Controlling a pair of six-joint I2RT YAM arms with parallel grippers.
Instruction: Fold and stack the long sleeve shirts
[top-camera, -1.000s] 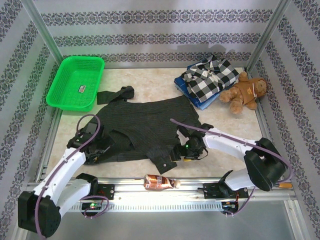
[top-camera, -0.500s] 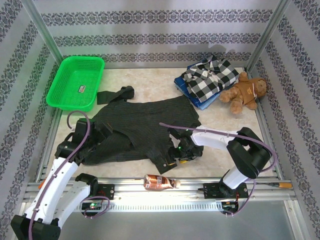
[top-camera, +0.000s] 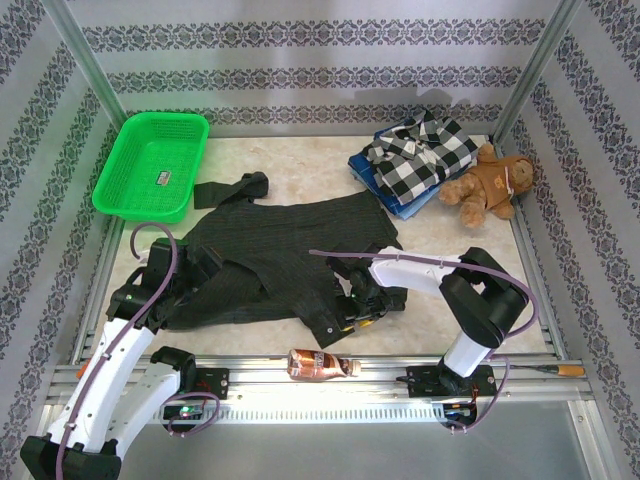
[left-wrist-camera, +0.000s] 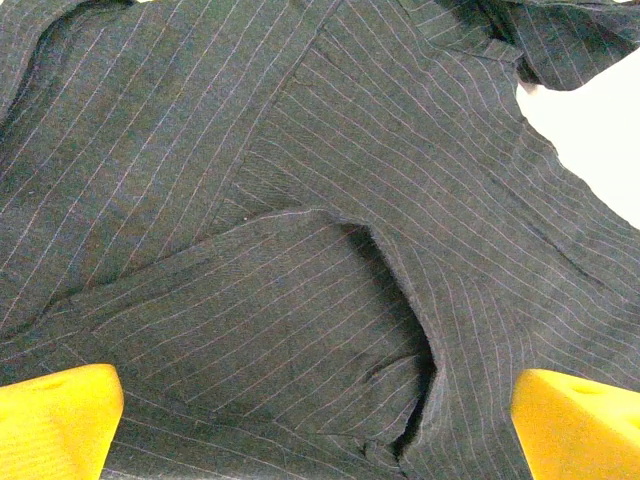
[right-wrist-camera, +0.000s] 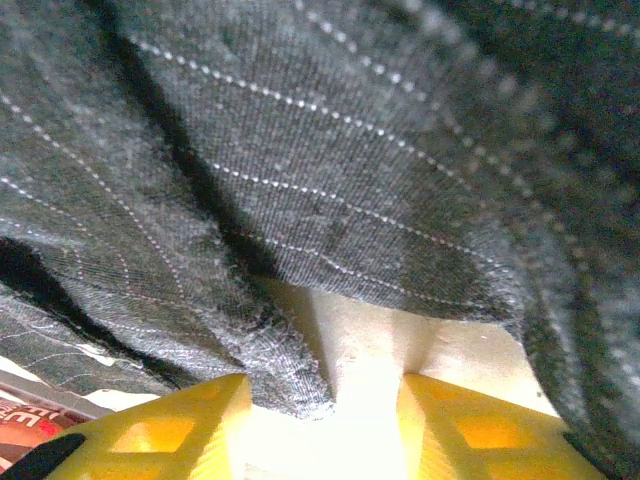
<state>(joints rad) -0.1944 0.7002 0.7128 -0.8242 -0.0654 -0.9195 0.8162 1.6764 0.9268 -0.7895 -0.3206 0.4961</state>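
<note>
A dark charcoal pinstriped shirt (top-camera: 280, 255) lies spread across the middle of the table. A black-and-white checked shirt (top-camera: 420, 150) rests on a blue garment (top-camera: 385, 192) at the back right. My left gripper (top-camera: 190, 290) hovers over the charcoal shirt's left side. Its yellow fingertips (left-wrist-camera: 55, 420) stand wide apart above the striped cloth (left-wrist-camera: 300, 200), holding nothing. My right gripper (top-camera: 360, 312) sits low at the shirt's near right hem. In the right wrist view its gripper (right-wrist-camera: 325, 430) is open and partly narrowed, with the hem (right-wrist-camera: 290, 380) poking in beside the left finger.
A green basket (top-camera: 150, 165) stands at the back left. A brown teddy bear (top-camera: 495, 185) sits beside the shirt stack at the back right. A small bottle (top-camera: 318, 363) lies on the front rail. Patterned walls close in the table on three sides.
My right gripper sank a little at the shirt's near hem and its jaws narrowed. My left arm rose higher over the shirt's left side, jaws still wide.
</note>
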